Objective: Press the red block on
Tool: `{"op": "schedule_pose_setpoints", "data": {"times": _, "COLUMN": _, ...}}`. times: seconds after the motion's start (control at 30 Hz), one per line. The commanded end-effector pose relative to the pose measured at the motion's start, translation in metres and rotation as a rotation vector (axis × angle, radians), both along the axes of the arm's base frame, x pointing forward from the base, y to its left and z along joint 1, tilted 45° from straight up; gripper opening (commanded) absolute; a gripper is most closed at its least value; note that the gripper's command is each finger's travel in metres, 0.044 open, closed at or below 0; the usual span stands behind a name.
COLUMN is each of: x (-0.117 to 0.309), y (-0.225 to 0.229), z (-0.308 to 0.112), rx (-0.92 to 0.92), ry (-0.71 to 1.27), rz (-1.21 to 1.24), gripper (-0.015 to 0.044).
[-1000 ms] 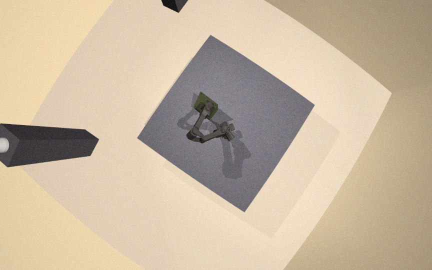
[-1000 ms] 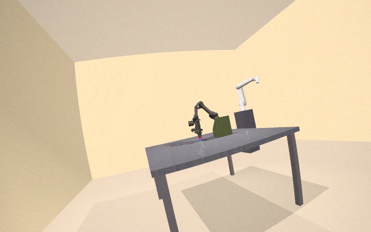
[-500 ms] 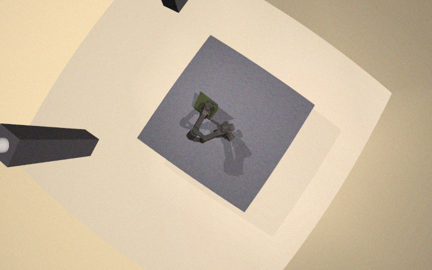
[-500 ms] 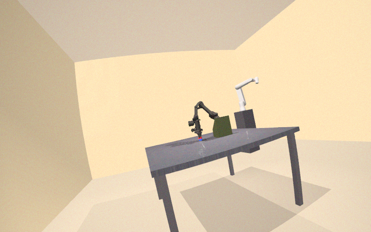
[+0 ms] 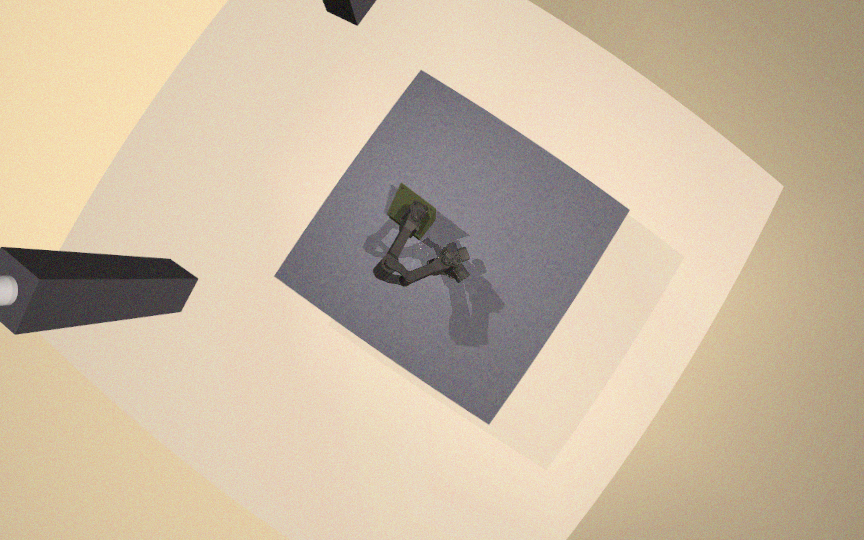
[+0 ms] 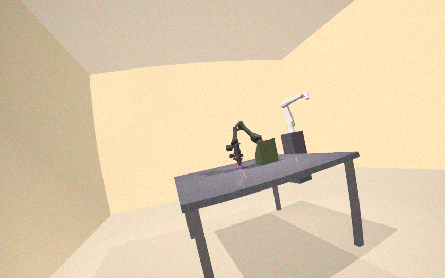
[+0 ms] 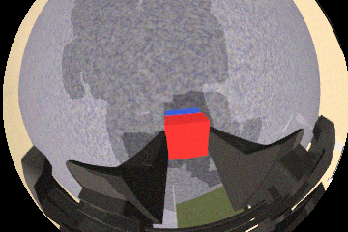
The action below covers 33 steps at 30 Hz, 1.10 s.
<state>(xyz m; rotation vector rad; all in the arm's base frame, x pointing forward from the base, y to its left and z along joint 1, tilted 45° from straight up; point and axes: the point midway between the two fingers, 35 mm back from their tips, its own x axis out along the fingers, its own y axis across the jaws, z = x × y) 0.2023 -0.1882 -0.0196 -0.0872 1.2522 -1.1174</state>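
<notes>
The gripper [image 5: 460, 267] [image 6: 239, 163] [image 7: 186, 132] was partly open, its two fingers clamped on opposite sides of the red block [image 6: 241, 164] [image 7: 188, 137], so it was gripping that block. The blue block [image 6: 240, 167] [image 7: 183, 112] was directly below the red one and stood on the table [image 5: 529, 181] [image 6: 269, 177] [image 7: 271, 58]; most of it was hidden in the wrist view, where only a thin strip showed past the red block. Whether the two had clicked together could not be told. The dark arm [image 5: 400, 245] [image 6: 248, 131] reached over from the green mount [image 5: 403, 198] [image 6: 267, 152] [image 7: 205, 208], which was on the table near the blocks. The table had a grey, speckled top, and the arm's shadow fell across it. Around the table was a pale floor [image 5: 220, 362] [image 6: 155, 248] with plain cream and tan walls [image 6: 182, 114]. Beyond the table in the exterior view, a white arm [image 6: 288, 116] stood on a dark pedestal [image 5: 113, 292] [image 6: 293, 142]. Counted up, there were one red block, one blue block, one table with four legs in sight, one green mount and two arms, one dark and one white.
</notes>
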Motion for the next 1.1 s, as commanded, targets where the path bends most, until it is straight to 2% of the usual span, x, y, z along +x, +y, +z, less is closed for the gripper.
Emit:
{"op": "schedule_pose_setpoints", "data": {"times": 0.0, "x": -0.002, "y": 0.0, "z": -0.002, "rx": 0.005, "ry": 0.005, "rz": 0.0, "gripper": 0.0}}
{"op": "schedule_pose_setpoints", "data": {"times": 0.5, "x": -0.002, "y": 0.0, "z": -0.002, "rx": 0.005, "ry": 0.005, "rz": 0.0, "gripper": 0.0}}
{"op": "schedule_pose_setpoints", "data": {"times": 0.87, "x": 0.003, "y": 0.028, "z": 0.027, "rx": 0.006, "ry": 0.004, "rz": 0.0, "gripper": 0.0}}
{"op": "schedule_pose_setpoints", "data": {"times": 1.07, "x": 0.001, "y": 0.02, "z": 0.017, "rx": 0.006, "ry": 0.004, "rz": 0.0, "gripper": 0.0}}
